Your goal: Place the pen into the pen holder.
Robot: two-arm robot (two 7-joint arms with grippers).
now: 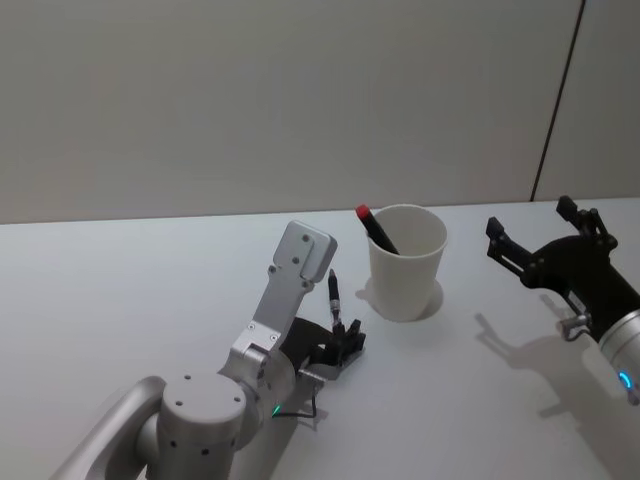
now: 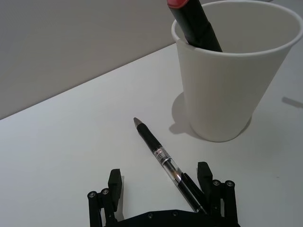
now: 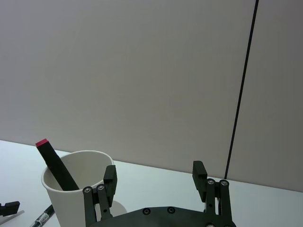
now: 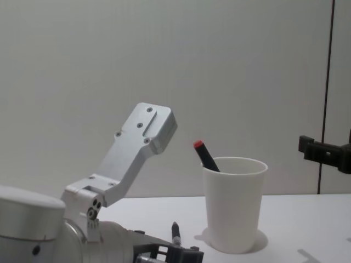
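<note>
Head view: plain white worktop (image 1: 120, 290), grey wall (image 1: 250, 100) behind it, dark vertical seam (image 1: 560, 100) on the right. The pen holder (image 1: 407, 262) has a red-capped black marker (image 1: 378, 230) leaning in it. The pen (image 1: 335, 300) is just left of the cup, not inside.

Left wrist view: the left gripper (image 2: 158, 185) has its jaws spread, with the pen close against one finger.

Right wrist view: the right gripper (image 3: 154, 171) hovers right of the cup, jaws apart and empty.

Chest view: the pen tip sits near the cup's base.

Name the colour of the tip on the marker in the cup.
Red; the marker's tip shows best in the head view.
</note>
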